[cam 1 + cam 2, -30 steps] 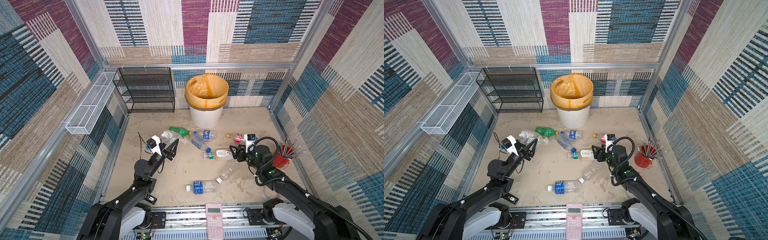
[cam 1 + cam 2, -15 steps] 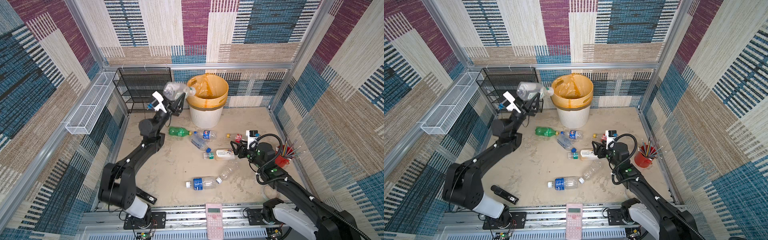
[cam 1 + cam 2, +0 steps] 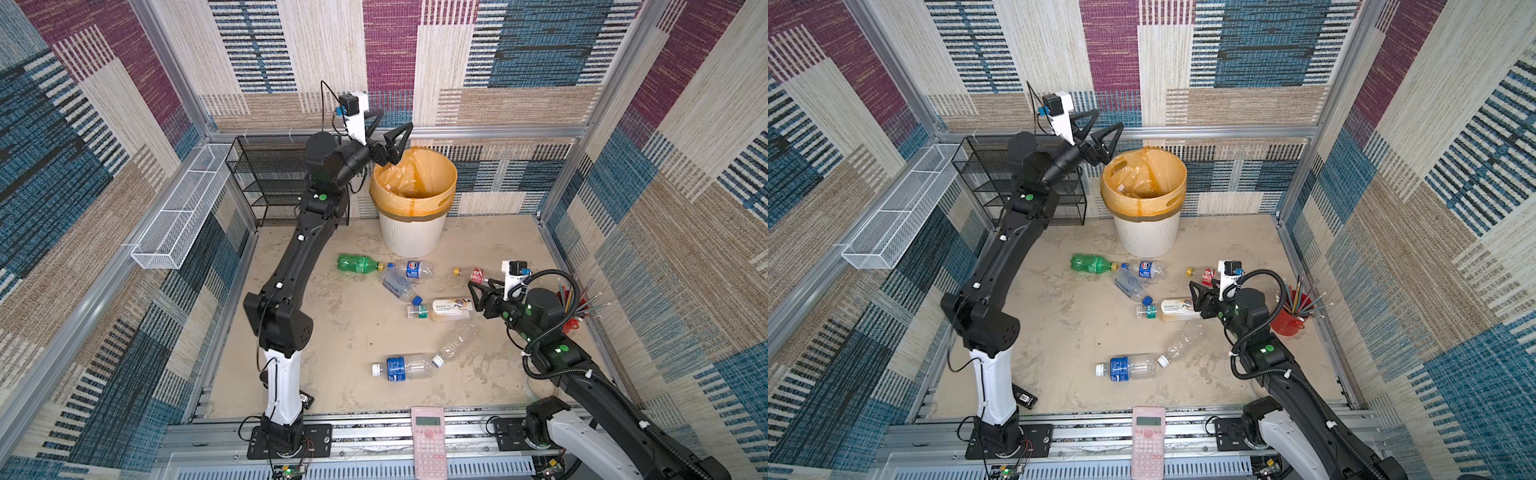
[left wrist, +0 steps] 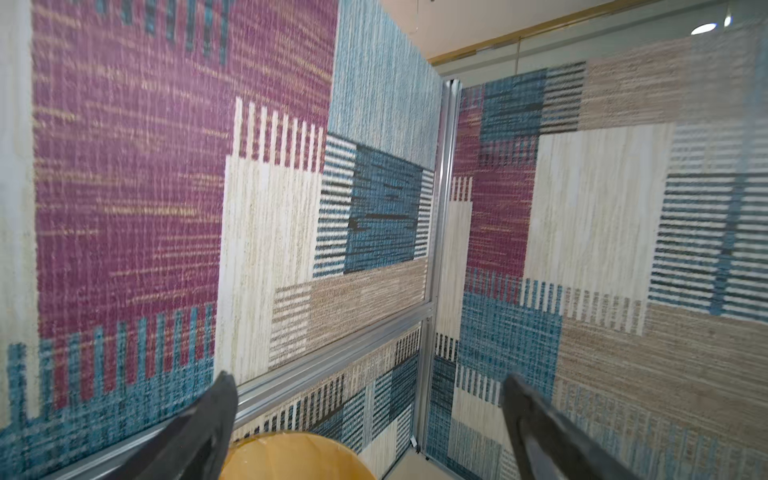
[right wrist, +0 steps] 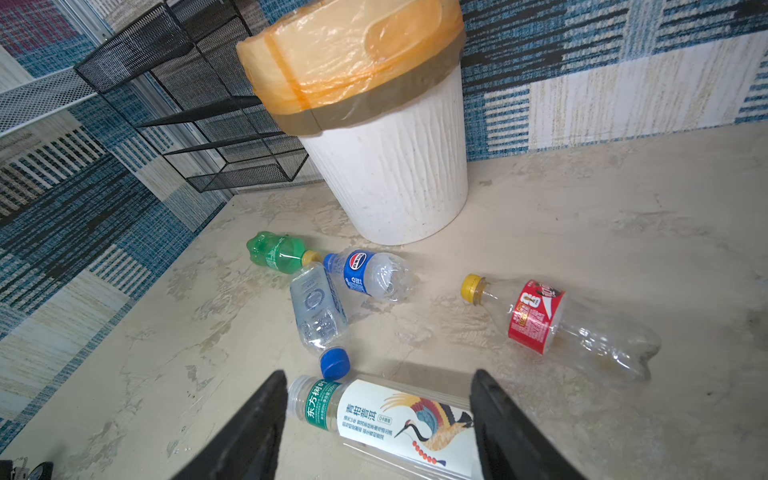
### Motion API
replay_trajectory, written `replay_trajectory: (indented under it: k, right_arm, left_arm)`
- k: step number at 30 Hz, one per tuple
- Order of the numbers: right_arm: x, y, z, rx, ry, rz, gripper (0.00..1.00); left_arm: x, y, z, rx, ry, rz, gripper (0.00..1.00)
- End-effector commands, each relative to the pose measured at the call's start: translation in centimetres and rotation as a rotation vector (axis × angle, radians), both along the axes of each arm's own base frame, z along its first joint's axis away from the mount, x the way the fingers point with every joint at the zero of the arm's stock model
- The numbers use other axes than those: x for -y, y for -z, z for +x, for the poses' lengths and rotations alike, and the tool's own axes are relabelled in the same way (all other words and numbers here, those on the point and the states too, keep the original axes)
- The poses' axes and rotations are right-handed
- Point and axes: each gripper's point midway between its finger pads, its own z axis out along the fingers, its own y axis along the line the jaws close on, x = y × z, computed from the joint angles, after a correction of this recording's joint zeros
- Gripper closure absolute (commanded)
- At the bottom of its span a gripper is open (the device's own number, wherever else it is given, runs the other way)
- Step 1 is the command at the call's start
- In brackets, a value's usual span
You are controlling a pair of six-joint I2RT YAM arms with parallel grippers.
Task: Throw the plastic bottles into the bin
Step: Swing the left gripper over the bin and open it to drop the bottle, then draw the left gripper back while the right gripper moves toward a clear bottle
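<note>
**Spread left claw over the bin**

Upper centre, it hangs empty; the bin's contents are hard to make out. Centre right, the right claw, also spread, is just short of a crane-labelled bottle. Seven plastic bottles lie on the table, the red-labelled bottle half hidden behind that claw.

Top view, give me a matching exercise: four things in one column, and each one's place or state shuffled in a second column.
1 green bottle
2 white-label bottle
3 red cup
4 left gripper

A open, raised by the bin rim
B upright, holding pencils
C lying near the bin, yellow cap
D lying just ahead of the right gripper

Pairs: 1-C, 2-D, 3-B, 4-A
</note>
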Motion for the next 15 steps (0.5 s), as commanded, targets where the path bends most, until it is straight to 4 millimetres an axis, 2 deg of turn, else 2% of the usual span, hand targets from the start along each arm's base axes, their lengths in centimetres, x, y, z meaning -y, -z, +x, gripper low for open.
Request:
replay_trajectory:
  k: [1, 3, 7, 10, 12, 13, 14, 15]
  right_arm:
    - [0.1, 0.0, 0.3, 0.005, 0.008, -0.010, 0.29]
    - [0.0, 0.2, 0.4, 0.001, 0.007, -0.008, 0.29]
    - [0.1, 0.9, 0.6, -0.022, 0.020, 0.004, 0.25]
    - [0.2, 1.4, 0.6, -0.040, 0.033, 0.026, 0.19]
    - [0.5, 1.7, 0.6, -0.038, 0.051, 0.041, 0.18]
    - [0.5, 1.5, 0.5, -0.032, 0.056, 0.051, 0.12]
    - [0.6, 1.2, 0.3, -0.016, 0.055, 0.054, 0.01]
    - [0.7, 0.8, 0.2, 0.006, 0.055, 0.050, 0.00]
  left_arm:
    - [-2.3, -6.0, -7.6, 0.283, 0.003, -0.054, 0.00]
    - [-2.9, -6.1, -9.9, 0.302, 0.011, -0.052, 0.01]
    - [-4.2, -3.0, -12.7, 0.264, -0.002, -0.054, 0.04]
    - [-5.2, 2.0, -13.1, 0.167, -0.048, -0.034, 0.05]
    - [-5.8, 6.0, -13.0, 0.081, -0.079, -0.020, 0.06]
    - [-6.1, 7.7, -12.9, 0.041, -0.094, -0.013, 0.06]
    - [-6.3, 9.8, -12.8, -0.009, -0.109, -0.001, 0.06]
    - [-6.5, 12.1, -12.7, -0.065, -0.121, 0.014, 0.07]
